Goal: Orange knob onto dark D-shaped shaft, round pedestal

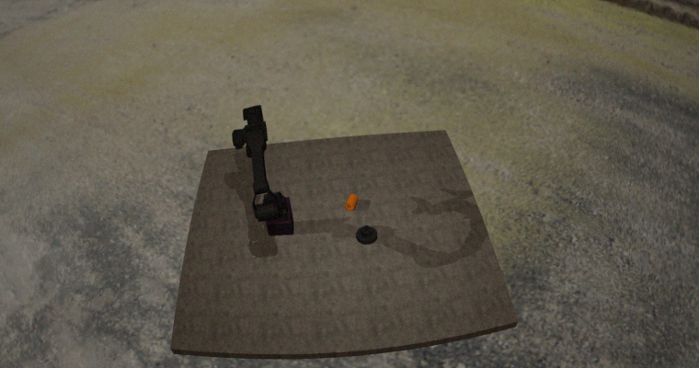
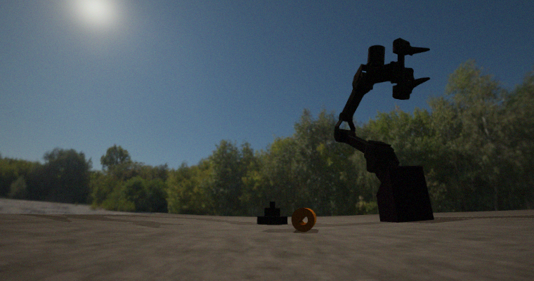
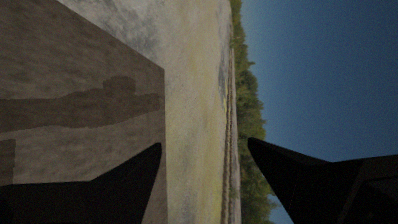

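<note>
Between my fingertips: open gap | beside the orange knob [image 1: 351, 201] [image 2: 298, 224]: pedestal [image 1: 366, 235] [image 2: 272, 220], its shaft [image 1: 366, 227] [image 2: 272, 204] jutting up

Knob Off Shaft, Lying on Its Side

The orange knob [image 1: 351, 201] [image 2: 296, 220] is a short cylinder, found lying on its curved side on the surface, near the pedestal and apart from it. Its bored end faces the exterior view; the hole's flat side cannot be determined. The round pedestal [image 1: 366, 240] [image 2: 263, 220] is dark, broad at the foot, stepped and upright on the surface. The narrow dark shaft [image 1: 366, 227] [image 2: 272, 205] stands vertical at its centre, uncovered. The shaft's flat side is not discernible.
</note>
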`<state>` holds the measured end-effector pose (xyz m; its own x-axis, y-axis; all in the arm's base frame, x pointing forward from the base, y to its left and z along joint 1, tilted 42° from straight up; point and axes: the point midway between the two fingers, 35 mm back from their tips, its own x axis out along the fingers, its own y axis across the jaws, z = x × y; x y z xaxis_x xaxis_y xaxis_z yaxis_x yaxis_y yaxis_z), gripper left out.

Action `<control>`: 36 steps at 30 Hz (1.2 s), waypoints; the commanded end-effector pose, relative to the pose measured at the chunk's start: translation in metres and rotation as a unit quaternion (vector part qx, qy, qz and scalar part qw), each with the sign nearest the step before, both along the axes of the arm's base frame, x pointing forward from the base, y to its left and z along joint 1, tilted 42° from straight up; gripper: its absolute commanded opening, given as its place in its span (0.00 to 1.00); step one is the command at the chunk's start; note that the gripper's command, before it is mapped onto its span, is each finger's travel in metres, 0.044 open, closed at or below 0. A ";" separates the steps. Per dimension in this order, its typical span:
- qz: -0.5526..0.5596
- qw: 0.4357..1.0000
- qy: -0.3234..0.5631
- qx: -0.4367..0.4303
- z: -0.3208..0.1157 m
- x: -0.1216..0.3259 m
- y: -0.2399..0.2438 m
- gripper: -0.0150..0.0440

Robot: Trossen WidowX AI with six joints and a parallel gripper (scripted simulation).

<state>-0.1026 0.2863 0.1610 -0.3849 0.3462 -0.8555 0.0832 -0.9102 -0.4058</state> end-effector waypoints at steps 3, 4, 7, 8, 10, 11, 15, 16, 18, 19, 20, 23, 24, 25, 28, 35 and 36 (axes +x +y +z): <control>-0.029 0.999 -0.011 -0.009 -0.007 0.014 0.007 1.00; -0.051 0.998 -0.019 -0.017 -0.012 0.025 0.012 1.00; -0.150 0.986 -0.051 -0.056 -0.035 0.073 0.028 1.00; -0.186 0.978 -0.061 -0.074 -0.043 0.089 0.031 1.00; -0.259 0.957 -0.078 -0.110 -0.060 0.120 0.035 1.00; -0.301 0.940 -0.087 -0.131 -0.069 0.139 0.035 1.00; -0.461 0.853 -0.125 -0.210 -0.108 0.215 0.023 1.00; -0.496 0.827 -0.135 -0.228 -0.118 0.232 0.017 1.00; -0.561 0.771 -0.153 -0.261 -0.136 0.266 0.002 1.00; -0.590 0.741 -0.162 -0.276 -0.145 0.282 -0.008 1.00; -0.618 0.710 -0.171 -0.291 -0.154 0.297 -0.018 1.00; -0.682 0.621 -0.193 -0.335 -0.183 0.336 -0.055 1.00; -0.700 0.591 -0.201 -0.348 -0.192 0.347 -0.069 1.00; -0.717 0.559 -0.209 -0.361 -0.201 0.358 -0.084 1.00; -0.760 0.463 -0.240 -0.388 -0.223 0.383 -0.125 1.00; -0.784 0.392 -0.266 -0.401 -0.237 0.397 -0.157 1.00; -0.784 0.392 -0.266 -0.401 -0.237 0.397 -0.157 1.00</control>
<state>0.2905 0.1273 -0.0763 0.0532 -0.6564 -0.7525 -0.9611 0.1707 -0.2170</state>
